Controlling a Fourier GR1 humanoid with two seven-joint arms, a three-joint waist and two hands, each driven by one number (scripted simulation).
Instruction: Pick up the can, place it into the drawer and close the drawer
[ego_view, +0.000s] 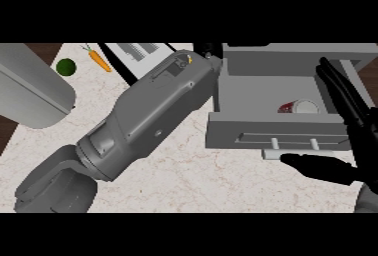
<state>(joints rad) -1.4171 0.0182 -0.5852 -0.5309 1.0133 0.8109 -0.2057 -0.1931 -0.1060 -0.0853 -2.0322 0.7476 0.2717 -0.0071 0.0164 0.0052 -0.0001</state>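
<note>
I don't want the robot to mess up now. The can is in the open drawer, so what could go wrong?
1. The right hand sits by the drawer handle, with long fingers reaching over the drawer's right side. They might get pinched when it closes.
2. The can lies near the front wall and may roll or rattle.
3. The left forearm stretches close beside the drawer and could bump it.

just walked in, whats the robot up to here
The can already lies inside the open drawer. The right hand is at the drawer's handle in front, likely about to push it shut. The left arm stretches across the counter; its hand is mostly hidden.
</note>
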